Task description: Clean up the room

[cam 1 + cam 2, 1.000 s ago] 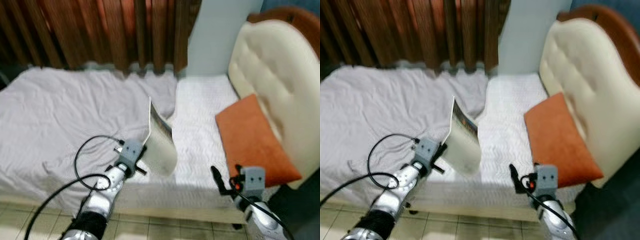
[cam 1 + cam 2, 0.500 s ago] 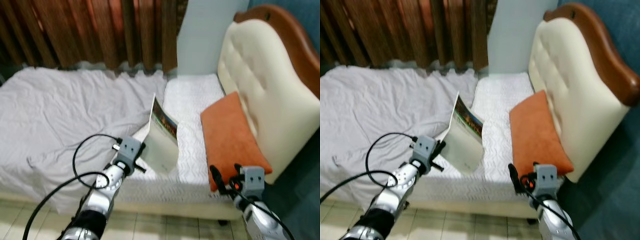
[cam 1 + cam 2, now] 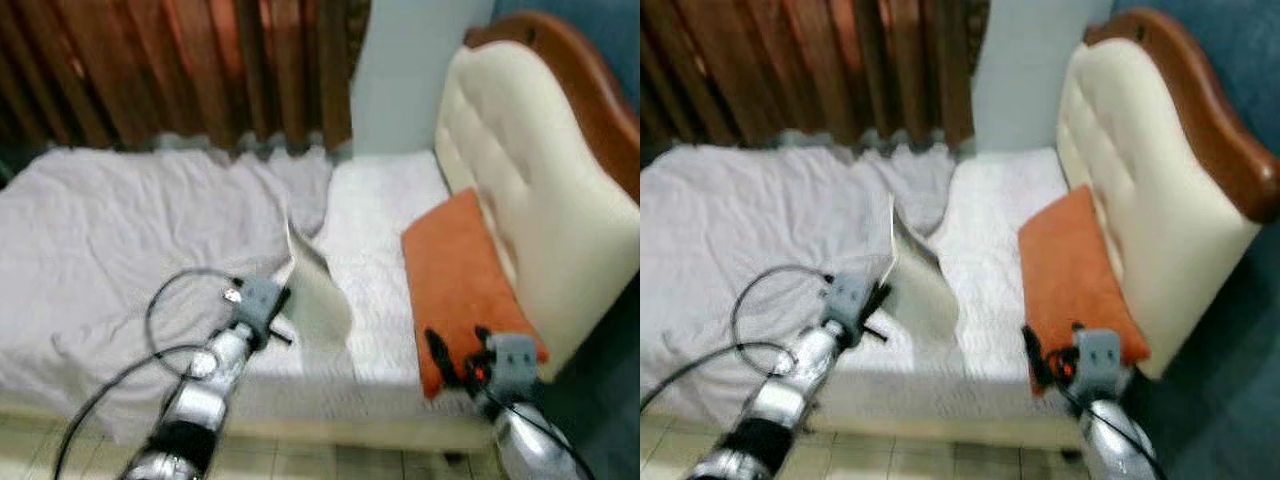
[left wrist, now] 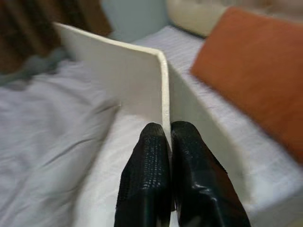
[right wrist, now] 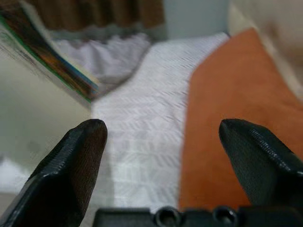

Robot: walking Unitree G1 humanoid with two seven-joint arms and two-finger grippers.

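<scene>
Bedroom scene, slightly blurred. Left gripper (image 4: 166, 135) raised above the near edge of the bed (image 3: 120, 230), jaws pinched narrow on the spine edge of a thin white book (image 3: 315, 295), held upright and closed, bending at the top, over the white mattress cover beside the rumpled grey sheet (image 3: 90, 260). Right gripper (image 5: 163, 142) raised beside an orange pillow (image 3: 460, 275), jaws spread wide, holding nothing. Cream headboard (image 3: 520, 190) to the right, brown curtains (image 3: 180, 70) behind. Book likely light, floppy, glossy and prone to slipping; firmest hold probably at the spine, not the loose pages.
</scene>
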